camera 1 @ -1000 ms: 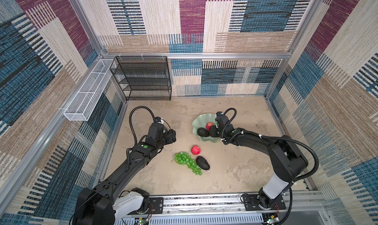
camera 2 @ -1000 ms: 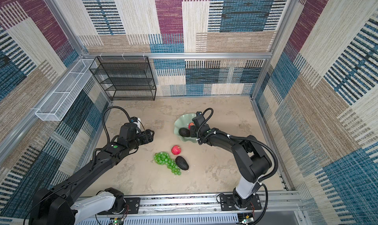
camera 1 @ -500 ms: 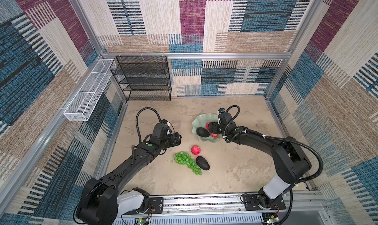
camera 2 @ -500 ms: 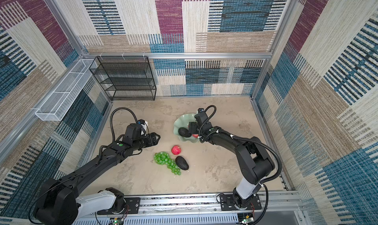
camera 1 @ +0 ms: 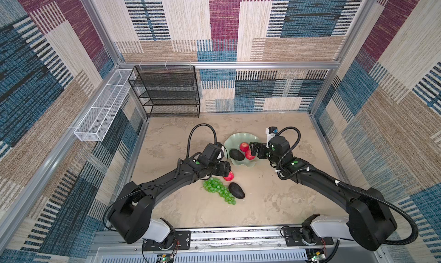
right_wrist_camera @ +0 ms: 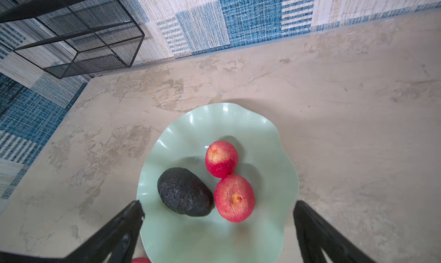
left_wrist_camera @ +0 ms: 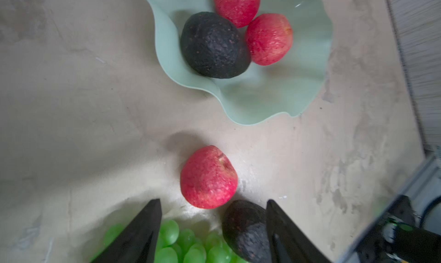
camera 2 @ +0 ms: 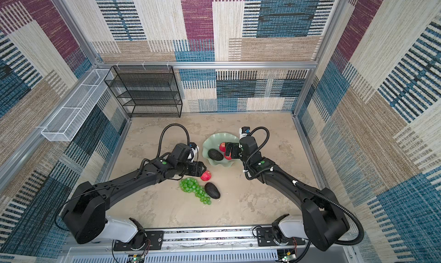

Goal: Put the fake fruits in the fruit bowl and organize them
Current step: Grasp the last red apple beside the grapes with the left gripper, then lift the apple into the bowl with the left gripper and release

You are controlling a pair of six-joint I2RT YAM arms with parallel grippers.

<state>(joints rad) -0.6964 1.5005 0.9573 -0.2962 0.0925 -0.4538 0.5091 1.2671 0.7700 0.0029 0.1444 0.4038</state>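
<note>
Right gripper has its jaws wide apart and holds nothing. It hangs over the right edge of the fruit bowl, a pale mint-green bowl with a wavy rim that stands on the tabletop. Inside the bowl lie two red apples, the far apple and the near apple, which touch each other. A dark avocado lies there too and touches the near apple.

Left gripper also has its jaws apart, with nothing clamped between them. It hangs close to the fruits that lie on the tabletop outside the bowl: a third apple just beyond its fingertips, a second avocado and a bunch of green grapes. In both top views the grapes lie against the side of the second avocado. The third apple lies just beside them, between them and the bowl, and does not touch the bowl.
</note>
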